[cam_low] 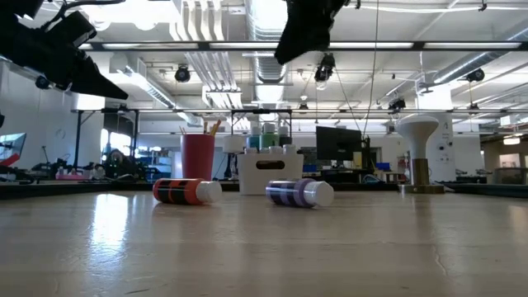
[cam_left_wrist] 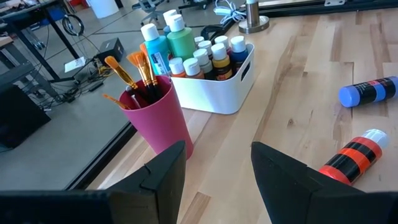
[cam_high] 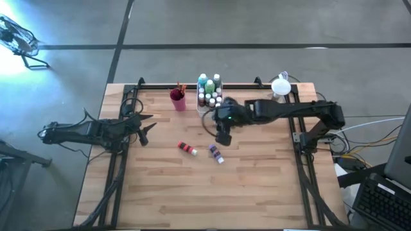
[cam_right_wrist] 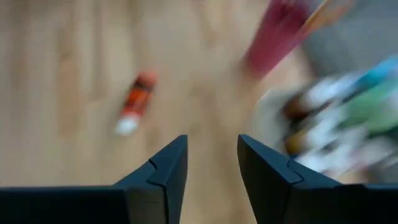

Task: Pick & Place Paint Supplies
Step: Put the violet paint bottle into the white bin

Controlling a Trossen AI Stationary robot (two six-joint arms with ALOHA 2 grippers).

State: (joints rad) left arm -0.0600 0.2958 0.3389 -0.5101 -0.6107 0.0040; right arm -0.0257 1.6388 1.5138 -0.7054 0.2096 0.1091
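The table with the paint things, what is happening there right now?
The right hand hangs open and empty above the table, between the white tray full of paint bottles and two bottles lying loose on the wood: a red bottle and a purple bottle. Brushes stand in the magenta cup beside the tray. The left hand waits open at the table's left edge, holding nothing.

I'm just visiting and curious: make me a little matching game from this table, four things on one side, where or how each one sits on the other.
Things:
1. red bottle
2. paintbrushes
3. right gripper
4. left gripper

Places or states:
A. standing in the magenta cup
B. open, at the table's left edge
C. lying on its side on the wood
D. open, in the air beside the white tray

Pairs: 1-C, 2-A, 3-D, 4-B
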